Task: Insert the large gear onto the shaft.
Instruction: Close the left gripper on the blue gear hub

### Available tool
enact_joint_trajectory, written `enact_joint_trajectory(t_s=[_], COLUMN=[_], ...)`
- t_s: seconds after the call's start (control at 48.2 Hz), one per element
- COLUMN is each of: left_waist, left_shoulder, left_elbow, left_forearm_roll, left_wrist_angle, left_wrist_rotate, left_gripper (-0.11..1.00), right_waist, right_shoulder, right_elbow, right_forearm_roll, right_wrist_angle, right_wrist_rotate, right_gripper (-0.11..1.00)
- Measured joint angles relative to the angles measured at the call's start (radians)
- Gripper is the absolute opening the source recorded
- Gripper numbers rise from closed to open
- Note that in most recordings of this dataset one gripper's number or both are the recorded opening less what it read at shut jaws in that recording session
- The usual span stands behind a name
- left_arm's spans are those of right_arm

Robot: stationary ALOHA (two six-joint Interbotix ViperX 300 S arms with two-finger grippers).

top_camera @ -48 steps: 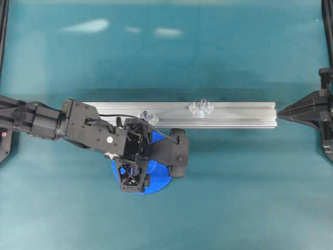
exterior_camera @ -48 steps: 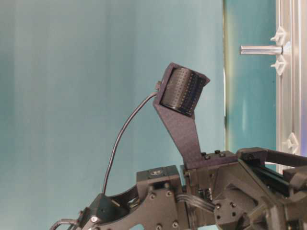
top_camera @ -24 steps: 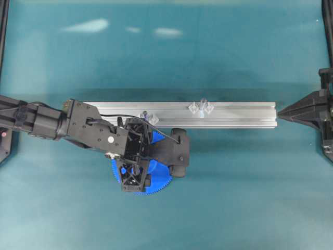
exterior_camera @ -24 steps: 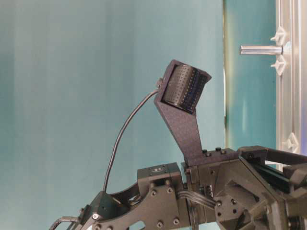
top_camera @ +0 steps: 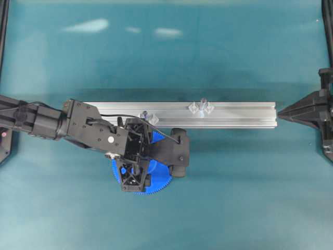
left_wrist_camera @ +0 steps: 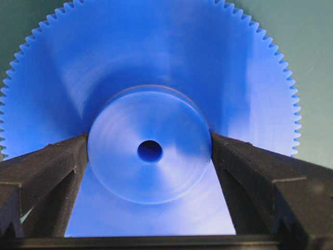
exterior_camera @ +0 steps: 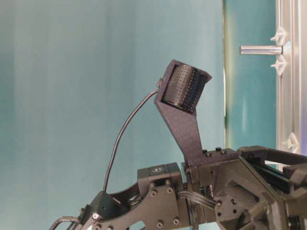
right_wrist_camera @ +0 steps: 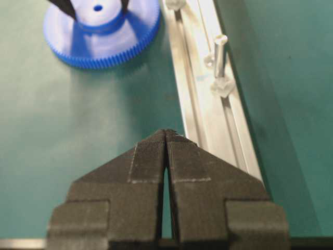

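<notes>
The left gripper (left_wrist_camera: pixel 150 156) is positioned over the large gear (left_wrist_camera: pixel 151 94), a big blue plastic disc with fine teeth around its rim, and its two black fingers (left_wrist_camera: pixel 47 166) are spread wide, one on each side of the raised round hub. In the left wrist view the inner finger faces stand against or just beside the hub wall; whether they actually press on it cannot be told. The small centre hole of the hub lies midway between the fingers. The large gear (top_camera: pixel 158 182) lies flat on the teal desk (top_camera: pixel 234 198), on the near side of a long silver aluminium rail (top_camera: pixel 239 114) that runs from left to right across the middle of the overhead view. The left arm reaches in from the left edge and covers most of the gear from above. The shaft (top_camera: pixel 203 103), a small silver metal upright pin flanked by two clear diamond-shaped feet, stands on the rail to the right of the gear and apart from it. A second, tighter cluster of clear pieces (top_camera: pixel 149 117) sits on the rail just beside the left gripper. The right gripper (right_wrist_camera: pixel 166 136) rests at the right edge of the desk, its fingers pressed together with nothing between them, its tip pointing toward the end of the rail.
</notes>
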Motion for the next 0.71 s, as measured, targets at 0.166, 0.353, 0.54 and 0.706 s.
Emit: enact_joint_trajectory(t_s=[0.166, 0.353, 0.54, 0.706], left_waist=[0.002, 0.002, 0.002, 0.002], left_shoulder=[0.0, 0.002, -0.003, 0.0], left_elbow=[0.0, -0.005, -0.006, -0.006], left_forearm_roll=[0.002, 0.006, 0.006, 0.006], left_wrist_angle=[0.0, 0.002, 0.003, 0.003], left_wrist_rotate=[-0.002, -0.003, -0.002, -0.003], left_gripper=[0.93, 0.77, 0.77, 0.77], right_waist=[0.0, 0.0, 0.0, 0.0], right_shoulder=[-0.002, -0.002, 0.0, -0.002], right_elbow=[0.0, -0.002, 0.0, -0.002], right_forearm_roll=[0.0, 0.0, 0.0, 0.0], right_wrist_angle=[0.0, 0.0, 0.0, -0.002], right_wrist_rotate=[0.0, 0.0, 0.0, 0.0], right_gripper=[0.03, 0.03, 0.03, 0.03])
